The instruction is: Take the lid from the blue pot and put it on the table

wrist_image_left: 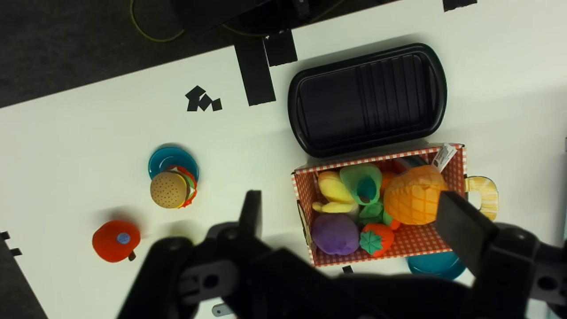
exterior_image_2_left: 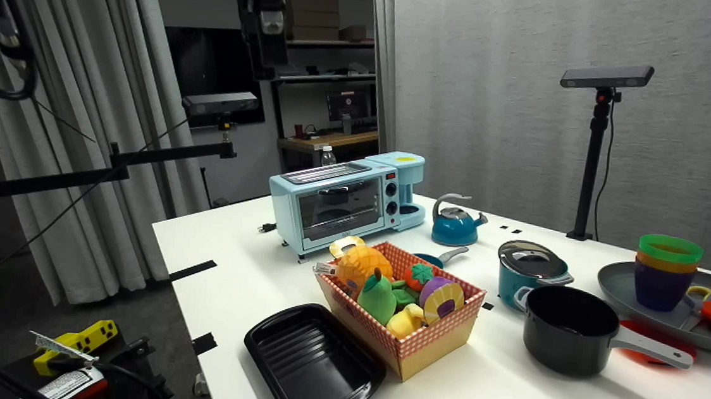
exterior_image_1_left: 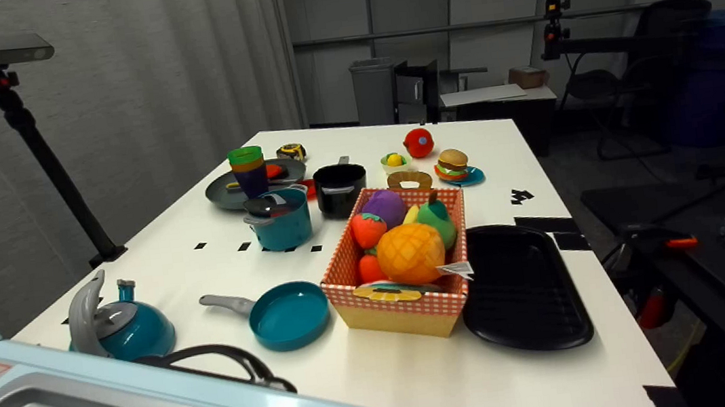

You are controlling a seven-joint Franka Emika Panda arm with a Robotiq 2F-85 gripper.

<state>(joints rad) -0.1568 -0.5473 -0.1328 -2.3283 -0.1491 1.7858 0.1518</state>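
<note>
The blue pot (exterior_image_1_left: pixel 288 231) stands upright on the white table (exterior_image_1_left: pixel 527 389), in both exterior views. On its rim rests the greyish see-through lid (exterior_image_2_left: pixel 531 259), askew. Part of the pot's inside shows beside the lid (exterior_image_1_left: pixel 265 206). In the wrist view, my gripper (wrist_image_left: pixel 350 197) is open, its fingers wide apart with nothing between them. It hangs above the table near the fruit basket, clear of the pot. Neither pot nor lid shows in the wrist view. A dark shape (exterior_image_2_left: pixel 261 27) high in an exterior view may be the gripper.
A black pot (exterior_image_2_left: pixel 566 343) stands close beside the blue pot. The cups (exterior_image_1_left: pixel 250 179) sit on a dark plate (exterior_image_1_left: pixel 223 193) behind it. Nearby are a checked fruit basket (exterior_image_1_left: pixel 399 319), a black tray (exterior_image_1_left: pixel 521 281), a blue pan (exterior_image_1_left: pixel 290 315) and a kettle (exterior_image_1_left: pixel 142 332).
</note>
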